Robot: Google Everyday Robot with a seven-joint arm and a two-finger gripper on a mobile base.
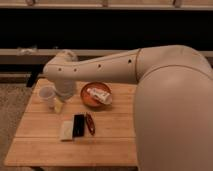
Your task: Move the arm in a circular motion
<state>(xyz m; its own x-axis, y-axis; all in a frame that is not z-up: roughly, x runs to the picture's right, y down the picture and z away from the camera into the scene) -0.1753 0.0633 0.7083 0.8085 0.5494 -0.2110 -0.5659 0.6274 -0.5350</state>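
The arm (115, 67) is a thick cream-white tube with small dark screw holes. It fills the right side of the camera view and reaches left over the wooden table (115, 145). At its bent far end (61, 72) it turns down. Its gripper (59, 105) shows as a small pale-yellow tip, well above the table's left part and right of a white cup (46, 93). It holds nothing that I can see.
An orange bowl (96, 95) with a white packet in it sits mid-table under the arm. A pale bar (66, 130), a black bar (78, 125) and a red item (90, 123) lie side by side in front. A dark wall with rails runs behind.
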